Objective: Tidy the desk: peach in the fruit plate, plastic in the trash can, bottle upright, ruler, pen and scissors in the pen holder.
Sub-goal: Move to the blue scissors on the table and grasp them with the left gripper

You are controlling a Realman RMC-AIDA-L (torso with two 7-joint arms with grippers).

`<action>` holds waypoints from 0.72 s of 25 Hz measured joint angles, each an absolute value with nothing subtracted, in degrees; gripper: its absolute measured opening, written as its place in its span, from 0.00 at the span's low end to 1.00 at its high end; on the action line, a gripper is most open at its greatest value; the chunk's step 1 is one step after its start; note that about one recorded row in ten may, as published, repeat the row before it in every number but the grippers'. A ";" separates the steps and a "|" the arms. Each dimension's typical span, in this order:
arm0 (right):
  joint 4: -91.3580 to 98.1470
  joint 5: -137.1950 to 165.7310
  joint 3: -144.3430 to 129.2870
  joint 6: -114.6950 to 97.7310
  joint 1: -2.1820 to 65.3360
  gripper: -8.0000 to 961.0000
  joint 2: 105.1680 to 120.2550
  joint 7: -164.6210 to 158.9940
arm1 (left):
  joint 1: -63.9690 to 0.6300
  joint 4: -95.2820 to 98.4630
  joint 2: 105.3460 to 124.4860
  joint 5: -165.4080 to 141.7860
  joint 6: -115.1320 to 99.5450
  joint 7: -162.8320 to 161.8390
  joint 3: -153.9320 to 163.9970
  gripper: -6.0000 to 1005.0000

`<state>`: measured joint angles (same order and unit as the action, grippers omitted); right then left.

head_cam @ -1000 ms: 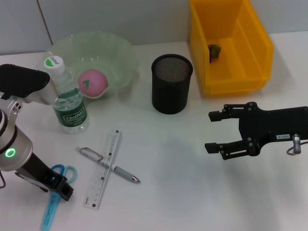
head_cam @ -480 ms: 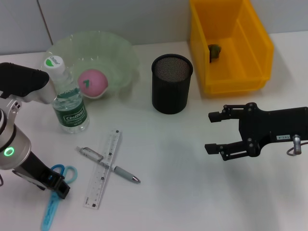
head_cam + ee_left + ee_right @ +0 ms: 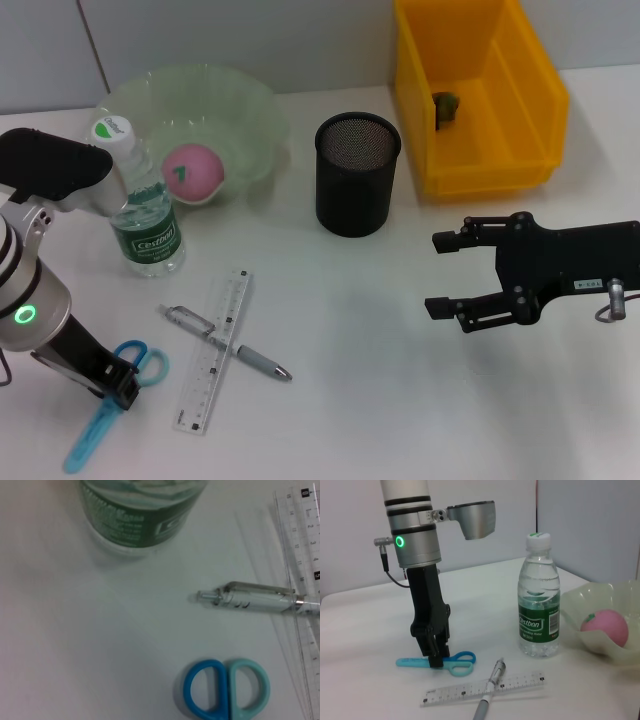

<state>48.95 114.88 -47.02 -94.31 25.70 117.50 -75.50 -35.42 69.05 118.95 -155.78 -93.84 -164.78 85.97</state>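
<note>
My left gripper (image 3: 112, 385) (image 3: 435, 657) is down at the table's near left, closing on the blue scissors (image 3: 138, 364) (image 3: 454, 663) (image 3: 227, 690) near their pivot; the blades point toward the front edge. A clear ruler (image 3: 213, 350) lies beside them with a grey pen (image 3: 228, 345) (image 3: 250, 600) across it. The bottle (image 3: 140, 215) stands upright. A pink peach (image 3: 190, 172) sits in the green fruit plate (image 3: 250, 110). The black mesh pen holder (image 3: 357, 185) stands mid-table. A green crumpled plastic piece (image 3: 446, 105) lies in the yellow trash can (image 3: 480, 165). My right gripper (image 3: 440, 272) hovers open at the right.
The bottle stands close to the plate's front rim, just beyond the left arm. The pen holder and the yellow bin stand side by side along the back. White table surface stretches between the ruler and the right gripper.
The left gripper closed further and the scissors swung, their blades now angled more to the left. The right arm has not moved.
</note>
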 joint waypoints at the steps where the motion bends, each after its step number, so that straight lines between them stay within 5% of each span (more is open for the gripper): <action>1: 48.95 114.88 -47.02 -94.31 25.73 0.80 117.50 -75.52 | -35.45 69.11 118.96 -155.76 -93.85 -164.80 86.04 0.41; 5: 48.95 114.87 -47.02 -94.31 25.75 0.80 117.43 -75.63 | -35.63 69.11 118.99 -155.74 -93.86 -164.86 86.26 0.30; 18: 48.95 114.87 -47.02 -94.30 25.52 0.79 117.48 -75.79 | -35.84 68.82 119.00 -155.67 -93.87 -164.82 87.17 0.32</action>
